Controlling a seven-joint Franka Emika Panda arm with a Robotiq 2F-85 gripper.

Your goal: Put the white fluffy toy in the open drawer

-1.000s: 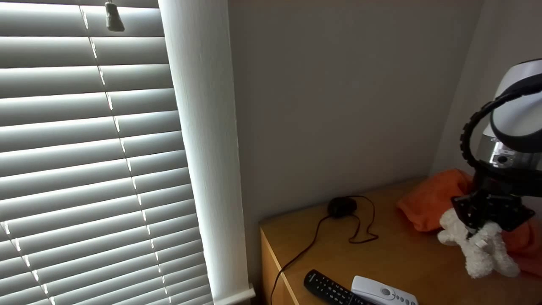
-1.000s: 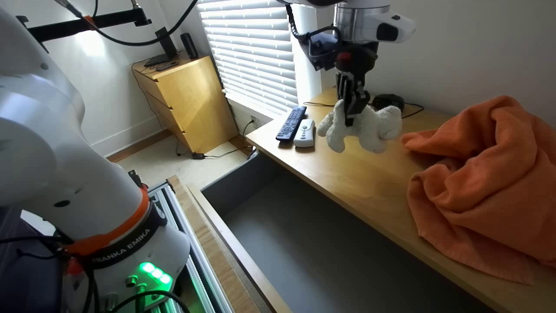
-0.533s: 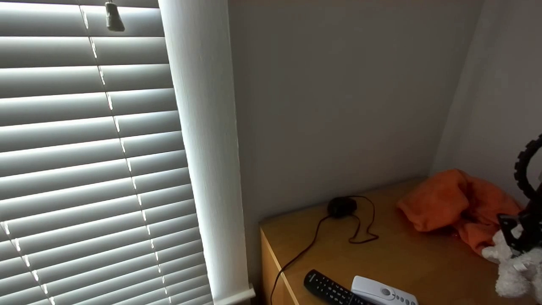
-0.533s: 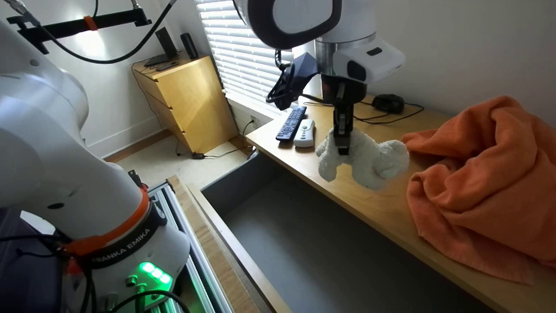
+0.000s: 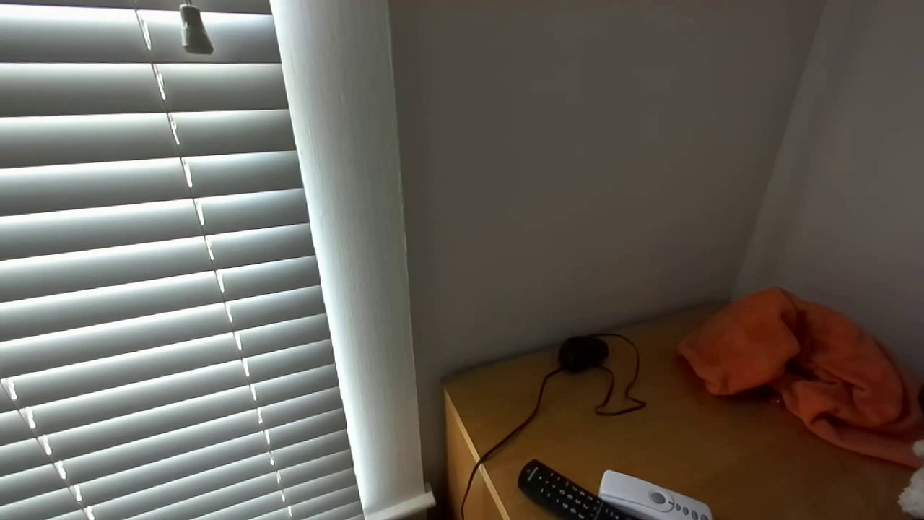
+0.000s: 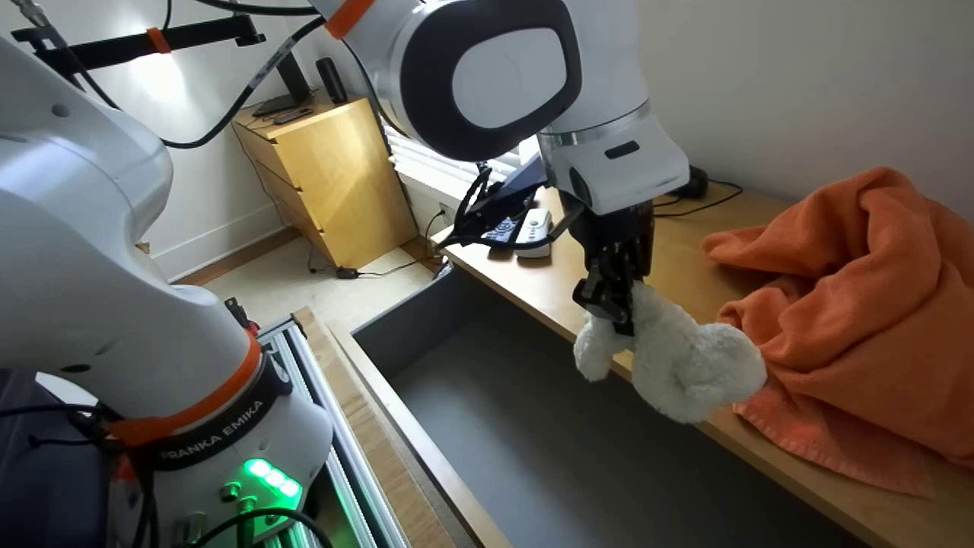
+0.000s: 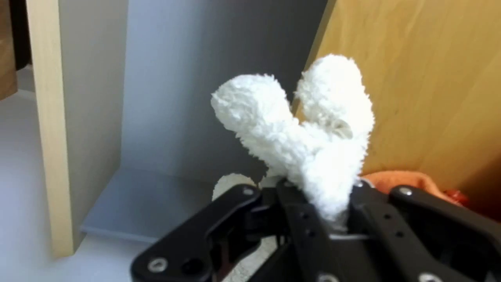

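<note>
The white fluffy toy (image 6: 681,369) hangs from my gripper (image 6: 622,323), which is shut on its body. In the wrist view the toy (image 7: 332,113) stands up between the fingers (image 7: 323,192), and part of it is hidden behind them. In an exterior view only a sliver of the toy (image 5: 913,495) shows at the right edge. The open drawer (image 6: 487,411) has a grey inside and a pale wooden front rim. The toy appears over the dresser's front edge beside the drawer opening. The drawer also shows in the wrist view (image 7: 164,90).
An orange cloth (image 6: 852,327) lies heaped on the wooden dresser top (image 6: 685,262). A black remote (image 5: 559,495) and a white remote (image 5: 653,498) lie near its end. A black device with a cable (image 5: 583,354) sits near the wall. The robot base (image 6: 221,449) stands beside the drawer.
The arm has carried the toy from above the dresser top toward the drawer and lower, almost out of an exterior view's right side. The grip on the toy is held throughout.
</note>
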